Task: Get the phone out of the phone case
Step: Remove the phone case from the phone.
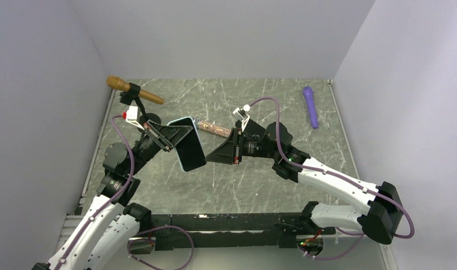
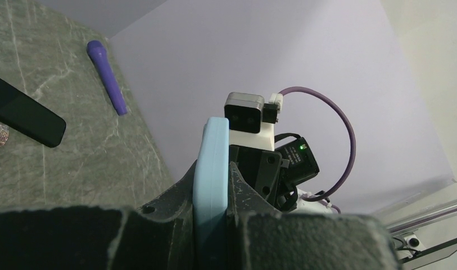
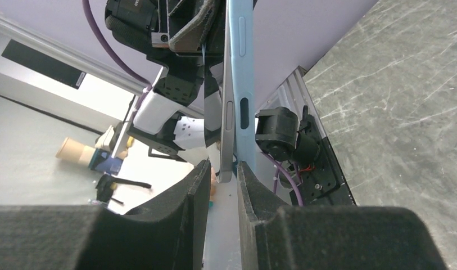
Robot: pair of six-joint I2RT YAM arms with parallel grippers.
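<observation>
The phone has a dark screen and sits in a light blue case. It is held tilted above the table's middle left. My left gripper is shut on the case at its upper left end. In the left wrist view the case's blue edge is squeezed between the jaws of the left gripper. My right gripper is at the phone's right edge. In the right wrist view the phone's grey edge stands slightly apart from the blue case. Its end sits between the right gripper's fingertips, with small gaps on both sides.
A brown microphone lies at the back left. A purple microphone lies at the back right and also shows in the left wrist view. A glittery tube lies behind the right gripper. Grey walls enclose the table.
</observation>
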